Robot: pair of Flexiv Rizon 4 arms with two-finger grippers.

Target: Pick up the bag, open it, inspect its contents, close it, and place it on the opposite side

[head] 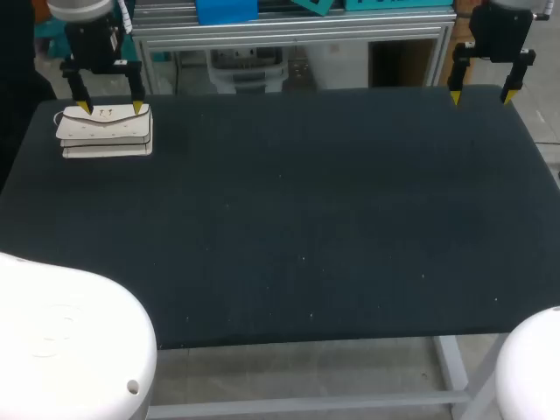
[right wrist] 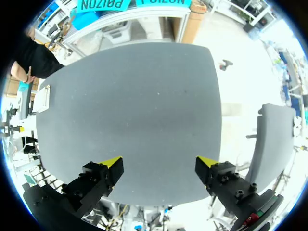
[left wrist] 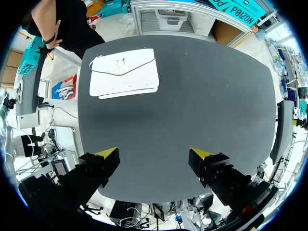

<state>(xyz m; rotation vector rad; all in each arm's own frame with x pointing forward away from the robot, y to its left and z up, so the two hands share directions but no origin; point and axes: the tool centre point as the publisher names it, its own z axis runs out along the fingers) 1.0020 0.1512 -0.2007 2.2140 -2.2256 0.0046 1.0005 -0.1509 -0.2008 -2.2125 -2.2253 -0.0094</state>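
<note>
At about ten o'clock on the table [head: 297, 219], near its far left corner, the bag [head: 105, 133] is lying flat with its envelope flap facing up, a white pouch with a thin dark seam along the flap edge. The left gripper [head: 108, 107] is hanging high above the table, short of the bag, with its yellow-tipped fingers spread wide and holding nothing. In the head view the tips are lining up with the bag's far edge, though they are not touching it. In the left wrist view the bag is lying well ahead of the fingers, toward eleven o'clock. This stance is probably serving as a lined-up start for the pickup, which is not yet made. The right gripper [head: 479, 94] is waiting at about one o'clock, high above the table and short of the far right corner, likewise spread and holding nothing, and is likely standing ready to help open the flap. The surface is showing as a dark matte mat flecked with pale specks, running unbroken from the bag toward three o'clock, where the bag is presumably going.
</note>
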